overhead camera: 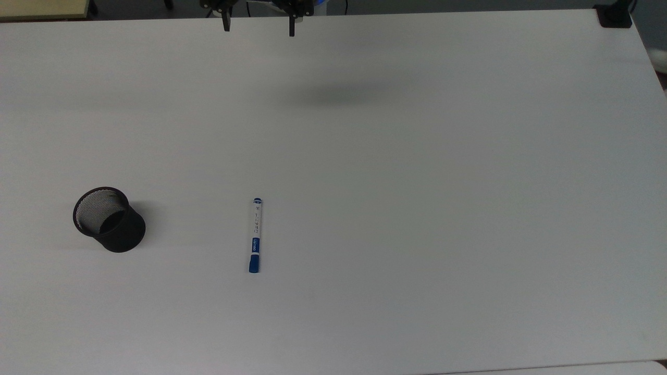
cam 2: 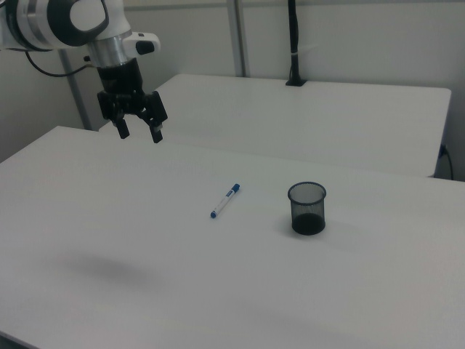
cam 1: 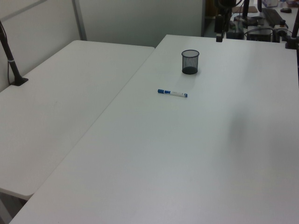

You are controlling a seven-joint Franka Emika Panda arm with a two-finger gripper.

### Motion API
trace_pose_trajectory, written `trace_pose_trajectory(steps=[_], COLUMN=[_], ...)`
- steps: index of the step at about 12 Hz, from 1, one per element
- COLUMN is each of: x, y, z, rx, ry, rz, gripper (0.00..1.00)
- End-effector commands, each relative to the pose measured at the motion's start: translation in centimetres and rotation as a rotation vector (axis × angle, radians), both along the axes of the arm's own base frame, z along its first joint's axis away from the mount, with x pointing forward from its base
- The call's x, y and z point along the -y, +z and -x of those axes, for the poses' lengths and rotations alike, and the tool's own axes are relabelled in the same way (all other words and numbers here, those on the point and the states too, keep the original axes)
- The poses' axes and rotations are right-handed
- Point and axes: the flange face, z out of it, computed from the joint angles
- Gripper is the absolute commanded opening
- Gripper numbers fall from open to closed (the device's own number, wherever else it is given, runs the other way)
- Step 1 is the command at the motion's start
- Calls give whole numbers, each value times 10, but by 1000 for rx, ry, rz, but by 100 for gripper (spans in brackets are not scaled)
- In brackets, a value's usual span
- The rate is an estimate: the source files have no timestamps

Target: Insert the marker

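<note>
The marker (overhead camera: 255, 235) (cam 1: 172, 93) (cam 2: 225, 201), white-barrelled with a blue cap, lies flat on the white table (overhead camera: 417, 208). A black mesh cup (overhead camera: 108, 219) (cam 1: 190, 61) (cam 2: 307, 208) stands upright to the top view's left of it, apart from it. My gripper (overhead camera: 259, 27) (cam 2: 140, 134) hangs high above the table at the top view's upper edge, well away from both. Its fingers are spread open with nothing between them.
A second white table (cam 1: 56, 112) (cam 2: 312, 116) adjoins this one. A black post (cam 2: 293, 43) (cam 1: 9, 56) is clamped on it. A black clamp (overhead camera: 614, 15) sits at the top view's upper right corner.
</note>
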Motion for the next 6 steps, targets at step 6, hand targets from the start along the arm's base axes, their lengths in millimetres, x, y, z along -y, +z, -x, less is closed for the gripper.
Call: trace_pose_trajectory(steps=[6], x=[2], y=[-1], z=[1], rx=[2], ry=[26], rz=[-21], gripper=[100])
